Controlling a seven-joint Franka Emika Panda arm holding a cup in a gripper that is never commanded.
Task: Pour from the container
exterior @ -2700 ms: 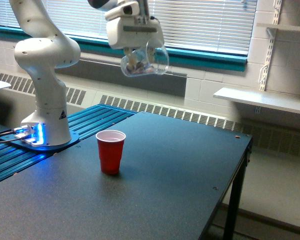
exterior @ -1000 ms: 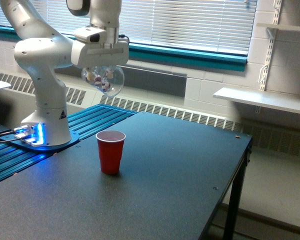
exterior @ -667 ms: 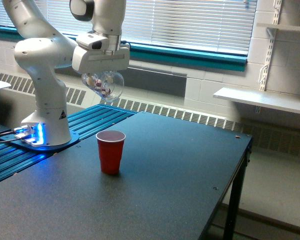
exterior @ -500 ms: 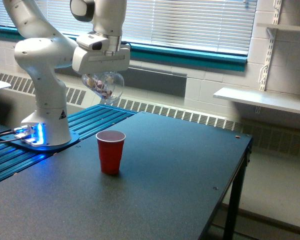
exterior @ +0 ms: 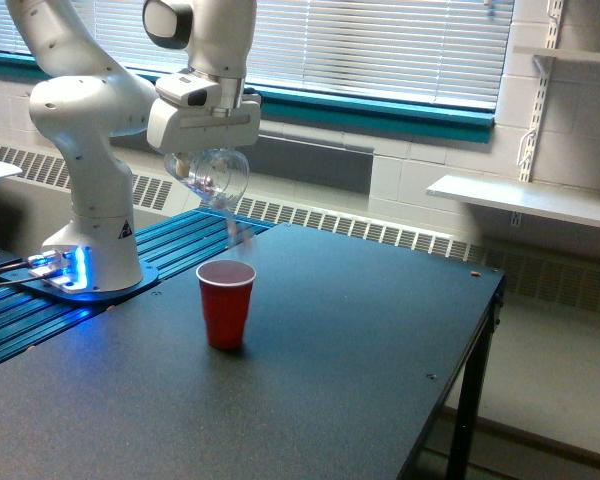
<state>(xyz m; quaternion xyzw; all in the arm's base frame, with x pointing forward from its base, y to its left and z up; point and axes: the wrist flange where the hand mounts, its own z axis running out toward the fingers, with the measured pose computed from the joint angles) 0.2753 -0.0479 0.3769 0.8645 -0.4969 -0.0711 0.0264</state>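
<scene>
A window with closed white blinds (exterior: 400, 40) and a teal sill runs along the back wall, with a white radiator grille beneath it and white wall shelves (exterior: 525, 198) on the exterior view's right. In front stands a dark, speckled table (exterior: 360, 360), and on the exterior view's left a blue ribbed platform (exterior: 170, 250) carries the base of the white Panda arm (exterior: 90, 130), where a blue light glows. The gripper (exterior: 202, 158) hangs above the table with its white body turned roughly level, and its jaws are pinched on the container (exterior: 210, 176) — a clear jar tipped steeply over so its mouth faces down toward the exterior view's right. A few small pinkish bits show inside the glass, and a faint blurred streak (exterior: 236, 230) of the same colour falls from its lip through the air. Directly below that streak, well apart from the jar, a red cup (exterior: 226, 304) with a white interior stands upright on the table near its left part in the exterior view — nothing touches it. The rest of the tabletop carries only a few small screws or marks.
</scene>
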